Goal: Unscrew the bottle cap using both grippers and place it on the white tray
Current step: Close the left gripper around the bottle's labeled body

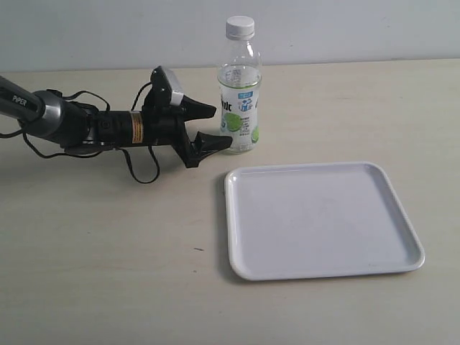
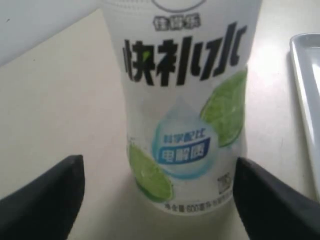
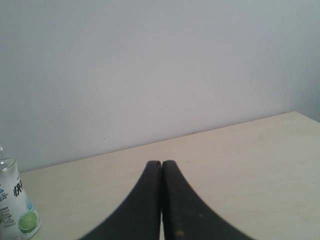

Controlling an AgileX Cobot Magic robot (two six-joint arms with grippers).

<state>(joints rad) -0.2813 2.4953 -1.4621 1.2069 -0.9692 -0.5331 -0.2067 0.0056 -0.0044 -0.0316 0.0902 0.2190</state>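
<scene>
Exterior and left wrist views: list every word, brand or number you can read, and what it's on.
"PiPER": black-and-silver robot arm.
"快补水": large black characters on the white lime-picture label of the clear plastic bottle.
"科学配比" and "电解质": blue badge on that label.
"佳得乐": the small line above the large characters.
"净含量 600": the fine print at the label's foot.
Too blurred to read: the rest of that fine print, and the orange sticker on the arm.

Pale beige tabletop (image 1: 100, 266), small dark speck (image 1: 198, 249) on it; plain grey-white wall (image 1: 345, 29) behind.
</scene>
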